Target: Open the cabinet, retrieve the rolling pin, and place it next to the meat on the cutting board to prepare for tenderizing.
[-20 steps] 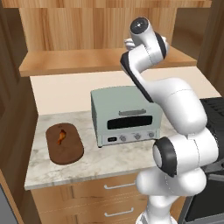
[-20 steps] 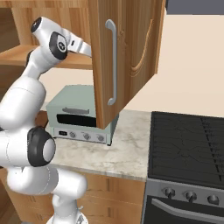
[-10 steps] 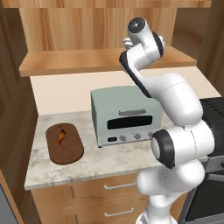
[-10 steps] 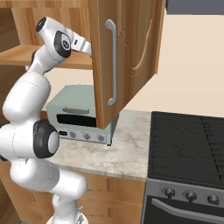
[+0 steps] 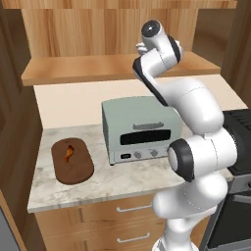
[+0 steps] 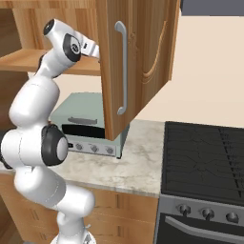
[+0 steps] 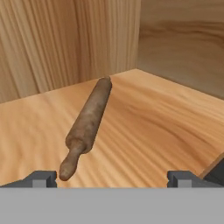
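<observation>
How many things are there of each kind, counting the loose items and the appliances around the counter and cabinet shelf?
Rolling pin: 1
Meat: 1
Cutting board: 1
Toaster oven: 1
Stove: 1
Total: 5

A kitchen: stove point(image 6: 205, 157), toaster oven point(image 5: 139, 130), marble counter point(image 5: 112, 184), wood cabinet point(image 6: 138, 52).

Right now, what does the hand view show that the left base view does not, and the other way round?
Hand view alone: the rolling pin lying on the cabinet shelf, one narrow end near the left tip of the open gripper, not yet grasped. Left base view alone: the meat on the cutting board, left of the toaster oven on the counter, and the arm reaching up. Both share the cabinet shelf.
</observation>
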Controlling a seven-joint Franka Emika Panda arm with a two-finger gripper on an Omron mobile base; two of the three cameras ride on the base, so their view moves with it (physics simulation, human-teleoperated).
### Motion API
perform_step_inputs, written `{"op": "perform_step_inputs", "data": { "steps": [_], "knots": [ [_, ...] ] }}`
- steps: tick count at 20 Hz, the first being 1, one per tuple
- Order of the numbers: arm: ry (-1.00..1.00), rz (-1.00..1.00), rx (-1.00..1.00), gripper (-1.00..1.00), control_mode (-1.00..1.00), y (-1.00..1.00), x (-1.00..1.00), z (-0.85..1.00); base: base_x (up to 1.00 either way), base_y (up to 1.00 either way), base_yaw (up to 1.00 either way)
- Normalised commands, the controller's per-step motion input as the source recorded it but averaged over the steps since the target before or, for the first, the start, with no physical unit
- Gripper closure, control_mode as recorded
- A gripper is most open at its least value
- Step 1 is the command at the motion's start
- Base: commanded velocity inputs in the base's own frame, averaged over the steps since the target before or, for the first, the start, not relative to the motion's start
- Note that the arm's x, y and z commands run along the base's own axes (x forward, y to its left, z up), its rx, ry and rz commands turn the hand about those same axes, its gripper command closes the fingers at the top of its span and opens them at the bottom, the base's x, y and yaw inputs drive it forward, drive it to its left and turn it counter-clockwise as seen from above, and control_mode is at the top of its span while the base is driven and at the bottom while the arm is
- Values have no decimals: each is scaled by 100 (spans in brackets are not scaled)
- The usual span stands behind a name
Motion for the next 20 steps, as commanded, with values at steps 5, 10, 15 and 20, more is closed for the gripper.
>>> {"op": "perform_step_inputs", "data": {
  "steps": [5,10,15,20],
  "knots": [
    [0,0,0,-100,-100,-4,17,-9,0,0,0],
    [0,0,0,-100,-100,-9,19,-4,0,0,0],
    [0,0,0,-100,-100,-12,27,-4,0,0,0],
    [0,0,0,-100,-100,-8,29,-7,0,0,0]
  ]
}}
